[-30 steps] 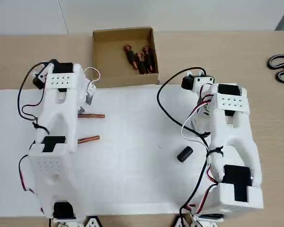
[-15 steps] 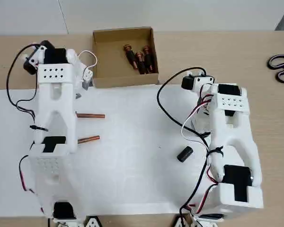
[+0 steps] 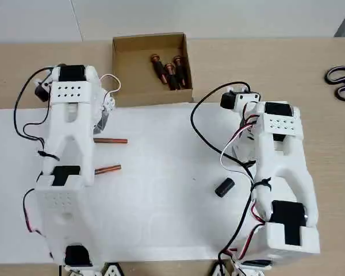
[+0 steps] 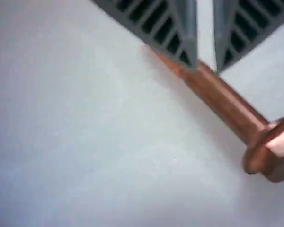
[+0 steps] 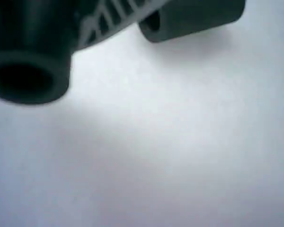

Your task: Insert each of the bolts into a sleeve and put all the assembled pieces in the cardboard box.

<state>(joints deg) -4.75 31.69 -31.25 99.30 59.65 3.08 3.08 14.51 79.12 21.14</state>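
I read left gripper (image 4: 206, 62) fingers slightly apart above shaft of bolt (image 4: 227, 101), not clamped. Bolt lies on paper (image 3: 161, 230). Second bolt (image 3: 107, 169) lies nearby. Right gripper (image 5: 111, 21) is by sleeve (image 5: 28, 71); grip state, I cannot tell. Loose sleeve (image 3: 224, 187) lies on paper. Three assemblies (image 3: 169, 70) are in box (image 3: 122, 69).

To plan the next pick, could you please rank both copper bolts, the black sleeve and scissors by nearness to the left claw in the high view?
1. Upper copper bolt, at the left claw.
2. Lower copper bolt, beside it.
3. Black sleeve, by the right arm.
4. Scissors, far right edge.
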